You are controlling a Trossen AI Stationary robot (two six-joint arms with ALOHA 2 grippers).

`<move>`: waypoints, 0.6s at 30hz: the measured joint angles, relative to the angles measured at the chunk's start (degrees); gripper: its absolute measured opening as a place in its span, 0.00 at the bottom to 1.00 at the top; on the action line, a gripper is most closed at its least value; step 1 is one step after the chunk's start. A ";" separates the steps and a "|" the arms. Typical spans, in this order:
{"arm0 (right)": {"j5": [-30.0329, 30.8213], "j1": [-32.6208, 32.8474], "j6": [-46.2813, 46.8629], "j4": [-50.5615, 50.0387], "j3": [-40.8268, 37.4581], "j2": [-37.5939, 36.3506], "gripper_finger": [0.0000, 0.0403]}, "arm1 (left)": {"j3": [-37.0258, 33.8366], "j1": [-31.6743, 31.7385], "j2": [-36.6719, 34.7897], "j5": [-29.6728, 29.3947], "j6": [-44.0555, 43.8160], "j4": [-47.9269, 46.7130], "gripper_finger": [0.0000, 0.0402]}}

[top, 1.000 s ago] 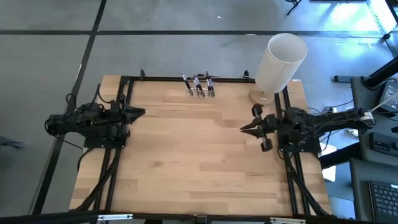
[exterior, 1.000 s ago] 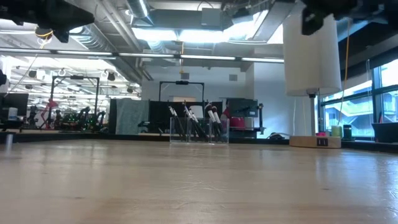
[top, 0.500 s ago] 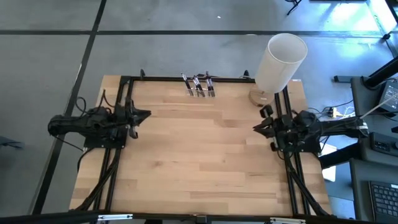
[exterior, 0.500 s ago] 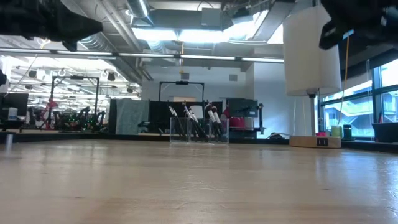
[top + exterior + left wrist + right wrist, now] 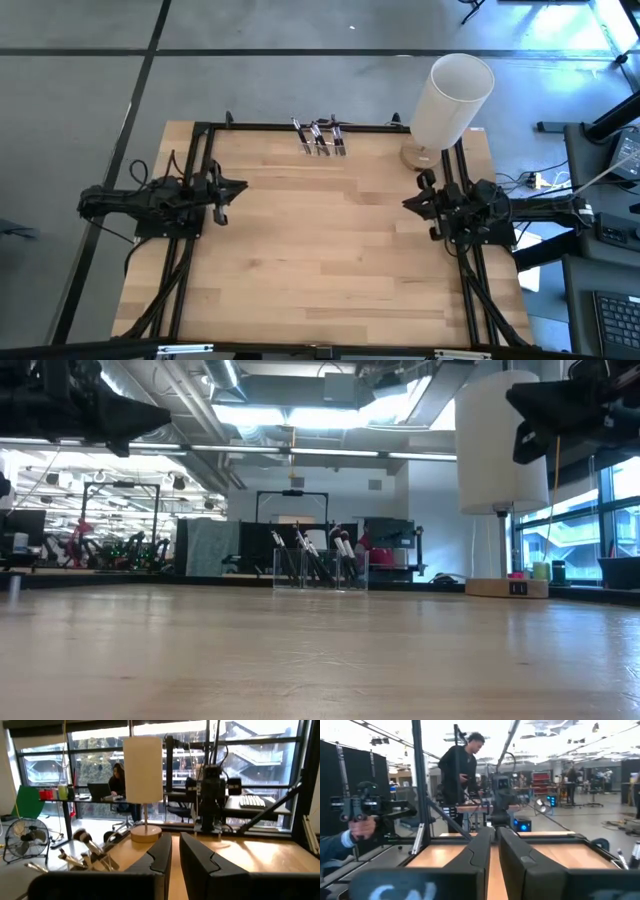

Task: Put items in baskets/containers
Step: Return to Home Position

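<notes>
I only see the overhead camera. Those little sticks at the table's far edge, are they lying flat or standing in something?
Observer: The low view shows the brushes standing tilted in a clear holder.
Visitor: Are the robot's claws holding anything?
Observer: No. In its own wrist view, the left end effector has its jaws almost together with nothing between them.
Visitor: And the right one?
Observer: The right end effector looks the same in its wrist view: closed up and empty.

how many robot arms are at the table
2: the left arm over the left edge of the table, the right arm over its right edge. None seems hidden.
</notes>
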 joint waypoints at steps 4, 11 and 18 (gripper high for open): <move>-1.27 0.00 -0.33 -0.53 0.00 0.02 0.09 | -1.11 0.00 0.00 -0.50 -0.17 1.64 0.08; -1.27 0.02 -1.55 -0.68 0.02 0.02 0.09 | -1.15 0.00 0.00 0.99 -0.83 1.32 0.08; -1.25 0.02 -1.13 -0.67 0.04 0.02 0.09 | -3.29 0.00 0.19 4.64 -4.24 1.41 0.08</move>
